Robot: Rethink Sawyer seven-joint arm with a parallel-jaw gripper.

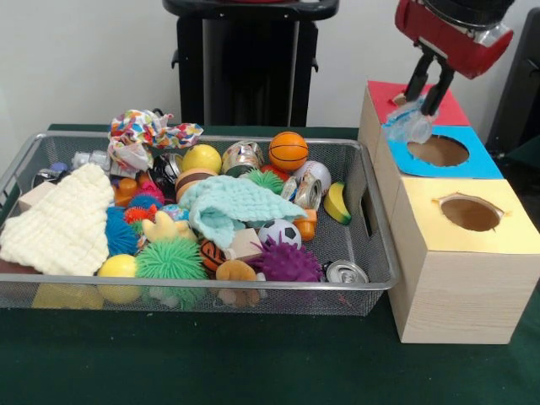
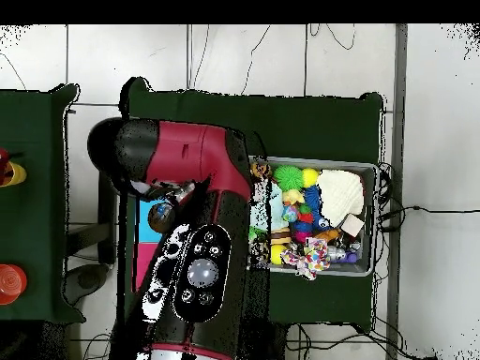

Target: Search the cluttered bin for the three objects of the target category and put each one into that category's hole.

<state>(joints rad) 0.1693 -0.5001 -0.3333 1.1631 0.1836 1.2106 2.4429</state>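
Observation:
My gripper (image 1: 424, 108) hangs at the right and is shut on a crushed clear plastic bottle (image 1: 411, 126). It holds the bottle just above the left rim of the round hole (image 1: 438, 151) with the blue surround. In the overhead view the gripper (image 2: 167, 199) shows beside the blue surround (image 2: 147, 219), mostly under the arm. The silver wire mesh bin (image 1: 375, 253) stands left of the boxes, full of toys, balls and cloths. Another clear bottle shows among the clutter. A shiny can (image 1: 346, 272) lies in the bin's front right corner.
Wooden boxes stand in a row: red surround (image 1: 382, 93) behind, yellow-surround hole (image 1: 471, 213) in front. The bin holds a cream cloth (image 1: 59, 224), mint cloth (image 1: 228, 205), basketball (image 1: 288, 150), banana (image 1: 337, 202) and spiky balls. The black pedestal (image 1: 249, 67) stands behind.

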